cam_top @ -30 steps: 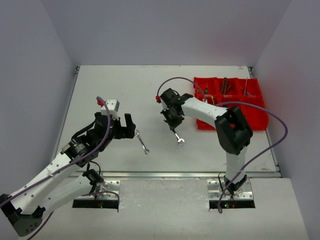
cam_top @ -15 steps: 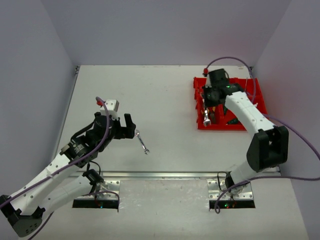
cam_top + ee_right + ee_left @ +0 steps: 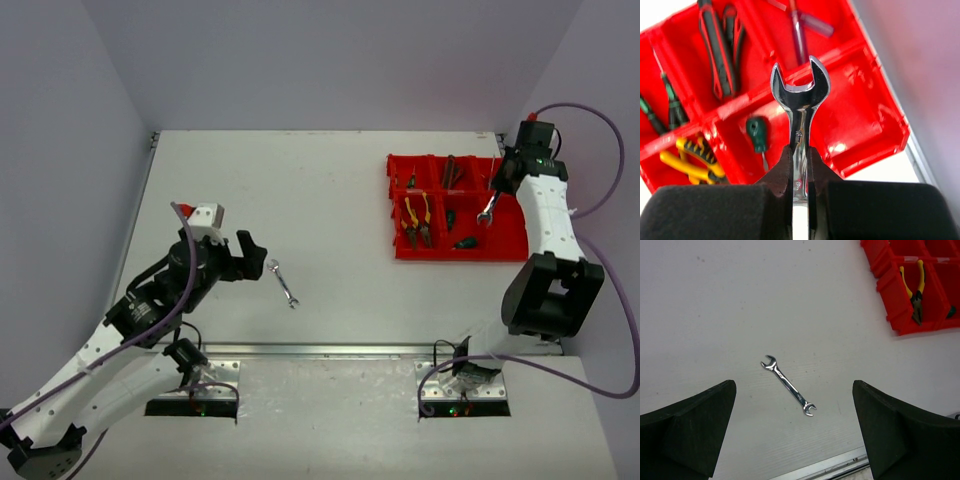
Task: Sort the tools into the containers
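between the pads of the right gripper [image 3: 800, 150] a silver wrench [image 3: 800, 90] is pinched by its shank, open head pointing away, hanging over the red bin [image 3: 860, 115]. it sits above a divider beside a bare corner cell, so the good move, i'd judge, is to shift fully over one cell, dip low, and only then part the fingers, lest it clip the wall or join the green screwdriver [image 3: 757, 132]. the right arm rises from its near-edge base, folds at the elbow and stretches far right, wrist tipped down. the left gripper [image 3: 254, 256] hovers, jaws wide apart, beside a second wrench [image 3: 788, 385] lying on the table [image 3: 715, 300], well apart from the bin.
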Tool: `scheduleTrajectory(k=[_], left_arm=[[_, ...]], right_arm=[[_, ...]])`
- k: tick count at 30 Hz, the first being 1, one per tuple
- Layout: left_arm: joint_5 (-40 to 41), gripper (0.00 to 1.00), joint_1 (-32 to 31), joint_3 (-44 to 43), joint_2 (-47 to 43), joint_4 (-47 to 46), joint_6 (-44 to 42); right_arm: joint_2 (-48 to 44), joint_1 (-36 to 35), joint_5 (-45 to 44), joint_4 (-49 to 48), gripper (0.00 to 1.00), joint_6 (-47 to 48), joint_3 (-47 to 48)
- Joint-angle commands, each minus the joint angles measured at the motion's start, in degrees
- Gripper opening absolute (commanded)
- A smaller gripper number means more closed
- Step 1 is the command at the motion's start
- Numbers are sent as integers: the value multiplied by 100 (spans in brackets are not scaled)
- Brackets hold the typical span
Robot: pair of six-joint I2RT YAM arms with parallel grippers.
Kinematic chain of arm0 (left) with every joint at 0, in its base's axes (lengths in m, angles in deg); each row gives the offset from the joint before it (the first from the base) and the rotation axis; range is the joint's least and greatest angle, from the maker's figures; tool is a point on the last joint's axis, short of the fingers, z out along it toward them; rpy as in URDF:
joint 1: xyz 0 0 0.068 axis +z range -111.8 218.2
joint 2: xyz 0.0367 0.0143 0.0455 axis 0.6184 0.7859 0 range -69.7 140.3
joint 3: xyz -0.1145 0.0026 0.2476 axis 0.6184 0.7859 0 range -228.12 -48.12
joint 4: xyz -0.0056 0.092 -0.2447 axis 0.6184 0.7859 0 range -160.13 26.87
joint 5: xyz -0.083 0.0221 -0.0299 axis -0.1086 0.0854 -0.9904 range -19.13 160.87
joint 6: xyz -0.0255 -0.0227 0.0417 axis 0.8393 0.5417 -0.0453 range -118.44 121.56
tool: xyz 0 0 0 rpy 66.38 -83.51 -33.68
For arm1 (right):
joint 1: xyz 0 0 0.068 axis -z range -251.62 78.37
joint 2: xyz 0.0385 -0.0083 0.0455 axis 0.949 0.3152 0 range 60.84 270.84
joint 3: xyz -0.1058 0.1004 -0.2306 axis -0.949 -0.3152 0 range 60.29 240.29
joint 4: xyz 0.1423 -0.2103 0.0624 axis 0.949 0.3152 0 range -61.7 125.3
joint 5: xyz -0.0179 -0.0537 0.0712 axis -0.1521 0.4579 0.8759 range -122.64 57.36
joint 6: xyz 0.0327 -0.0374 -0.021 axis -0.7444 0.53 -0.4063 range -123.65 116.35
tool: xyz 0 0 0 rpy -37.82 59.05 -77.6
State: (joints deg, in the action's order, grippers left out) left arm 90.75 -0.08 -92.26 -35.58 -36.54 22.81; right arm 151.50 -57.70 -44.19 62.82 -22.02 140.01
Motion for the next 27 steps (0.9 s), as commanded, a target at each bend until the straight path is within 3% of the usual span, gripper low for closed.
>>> scheduleTrajectory(k=[1, 6, 27], left_arm=[[-3, 100, -25, 4, -237, -291, -43], [13, 100, -124, 19, -404, -298, -32], [212, 100, -419, 28, -653, -255, 45]], right_arm=[[125, 192, -431, -736, 0, -124, 415], [326, 236, -758, -1078, 0, 15, 569], [-92, 484, -1134, -2680, 0, 375, -830]])
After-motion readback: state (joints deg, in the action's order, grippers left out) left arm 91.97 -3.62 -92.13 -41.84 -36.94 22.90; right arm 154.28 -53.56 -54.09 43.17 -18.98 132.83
